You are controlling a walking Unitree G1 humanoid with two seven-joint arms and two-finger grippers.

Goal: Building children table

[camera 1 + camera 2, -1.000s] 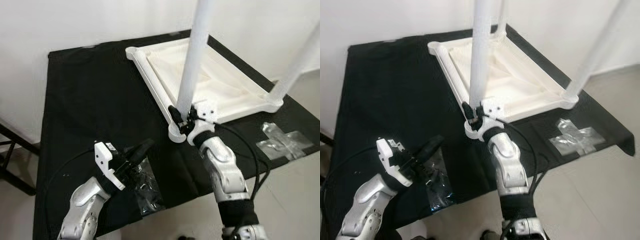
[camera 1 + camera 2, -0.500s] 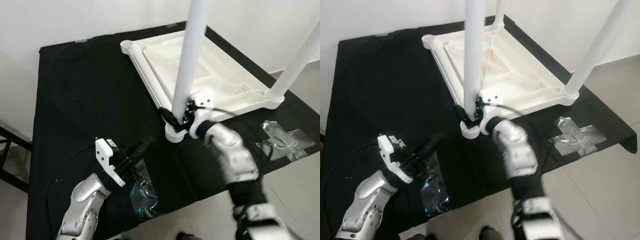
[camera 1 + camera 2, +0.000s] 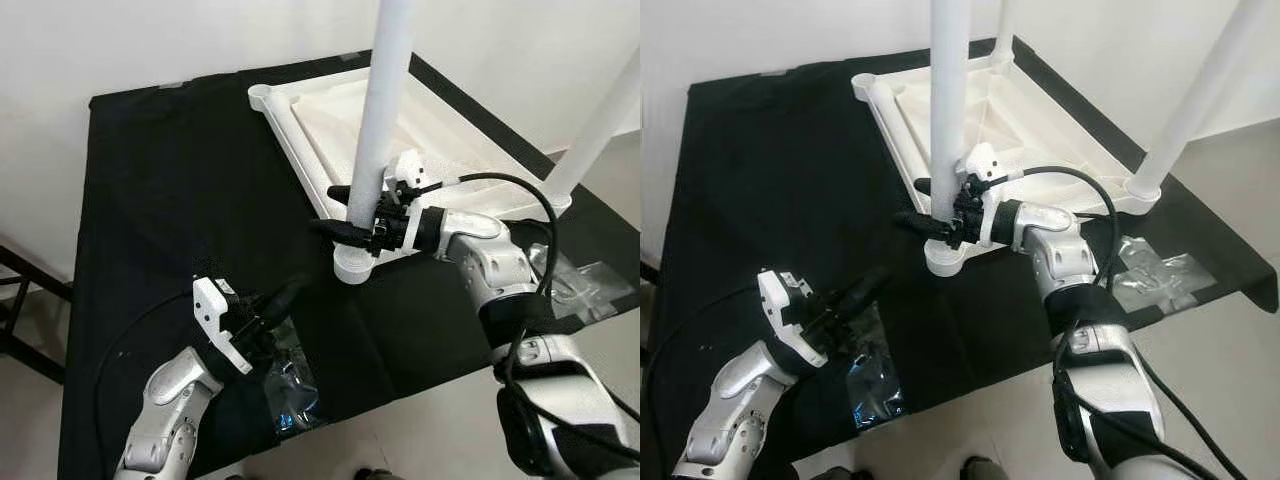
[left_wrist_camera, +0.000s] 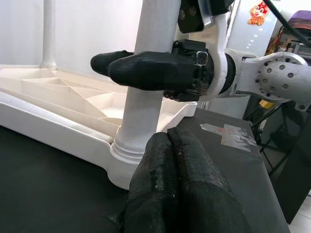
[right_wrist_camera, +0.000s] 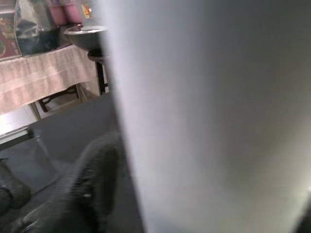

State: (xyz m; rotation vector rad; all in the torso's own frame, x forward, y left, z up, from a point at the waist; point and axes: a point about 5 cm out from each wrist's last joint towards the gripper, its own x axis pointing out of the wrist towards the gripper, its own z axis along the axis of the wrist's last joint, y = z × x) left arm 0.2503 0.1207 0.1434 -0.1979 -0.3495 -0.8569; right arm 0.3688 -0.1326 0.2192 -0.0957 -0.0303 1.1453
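Observation:
The white children's table lies upside down on the black cloth, its legs standing up. My right gripper reaches in from the right and is shut on the near leg just above its corner socket, one finger before the leg and one behind. The left wrist view shows those fingers hugging the leg. My left gripper hovers low in front of that corner, shut and empty, its fingertips pressed together.
A crumpled clear plastic bag lies under my left gripper near the front edge. Another bag lies at the right. A second leg rises at the far right corner. A dark frame stands beyond the left edge.
My right arm has swung from in front of the near leg round to its right, so the gripper now holds the leg sideways and slightly higher. The left arm has barely moved.

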